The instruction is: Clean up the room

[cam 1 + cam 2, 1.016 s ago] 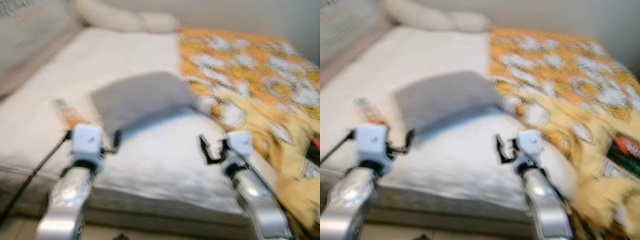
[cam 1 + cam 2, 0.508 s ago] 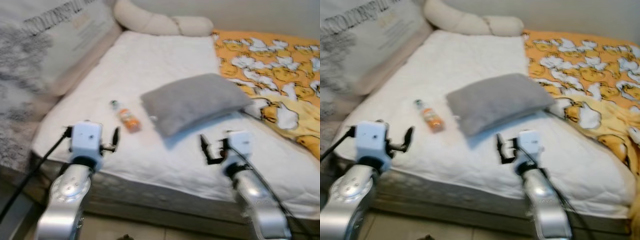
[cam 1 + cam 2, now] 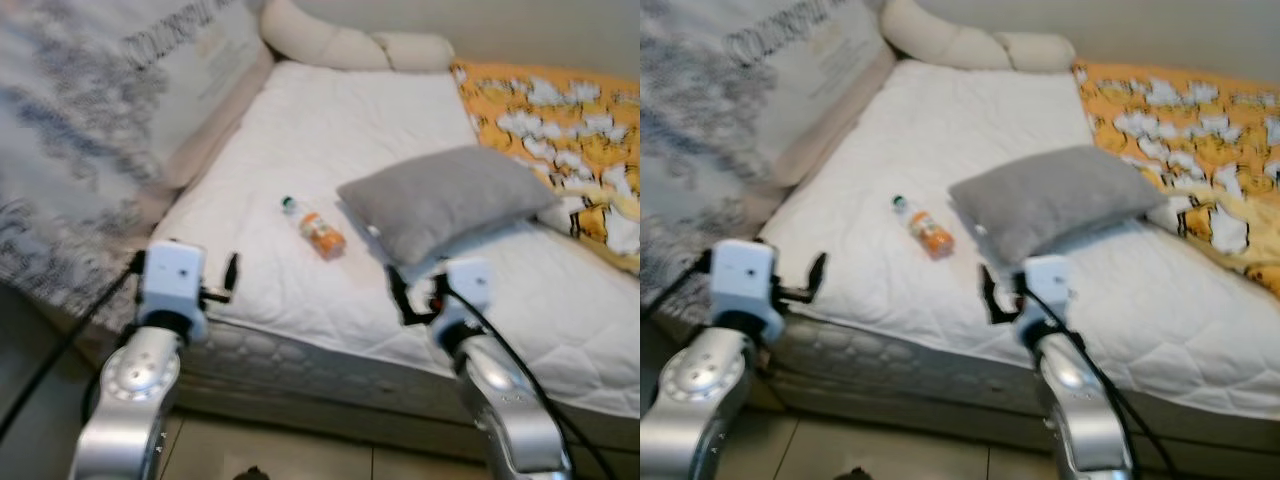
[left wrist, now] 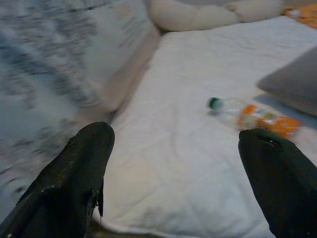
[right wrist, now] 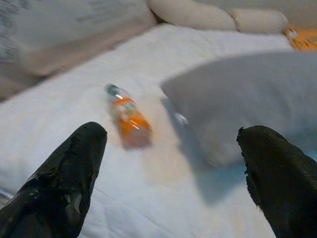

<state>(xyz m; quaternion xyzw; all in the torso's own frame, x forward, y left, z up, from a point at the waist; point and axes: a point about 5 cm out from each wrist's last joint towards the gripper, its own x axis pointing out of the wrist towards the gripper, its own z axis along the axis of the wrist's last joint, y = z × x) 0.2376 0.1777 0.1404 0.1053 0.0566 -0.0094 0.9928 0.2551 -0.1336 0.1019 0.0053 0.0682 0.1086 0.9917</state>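
Note:
An orange bottle with a green cap (image 3: pixel 318 230) lies on its side on the white mattress (image 3: pixel 330 130), just left of a grey pillow (image 3: pixel 447 200). The left wrist view has the bottle (image 4: pixel 252 117) ahead to the right, beyond the right finger's tip. The right wrist view has the bottle (image 5: pixel 128 119) and the pillow (image 5: pixel 247 99) too. My left gripper (image 3: pixel 228 272) hovers open before the bed's near edge, short of the bottle. My right gripper (image 3: pixel 400 296) is open, low in front of the pillow's near corner. Both are empty.
A yellow-orange patterned blanket (image 3: pixel 560 120) covers the bed's right side. A cream bolster (image 3: pixel 350 45) lies at the head. A large printed cushion (image 3: pixel 110 120) leans along the bed's left. Tiled floor (image 3: pixel 280 450) lies below the bed's front edge.
The camera has swung left: bed, pillow and blanket slid right in the picture and the bottle now sits nearer the centre. Both grippers hold the same open pose.

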